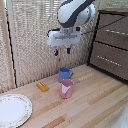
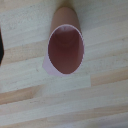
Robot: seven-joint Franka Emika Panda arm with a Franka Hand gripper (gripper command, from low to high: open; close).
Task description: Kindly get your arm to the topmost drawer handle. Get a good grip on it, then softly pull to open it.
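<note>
The arm (image 1: 75,14) occupies the upper centre of the exterior view, with its end effector (image 1: 62,51) released, fingers parted, hanging above the bench (image 1: 95,100). The topmost drawer handle (image 1: 118,32) lies at the upper right edge, well apart. Below the end effector stand a blue mug (image 1: 65,74) and a pink cup (image 1: 67,89); the wrist view looks into the pink cup (image 2: 65,49).

Bright, even light; soft shadows; both low-resolution views slightly blurred.
</note>
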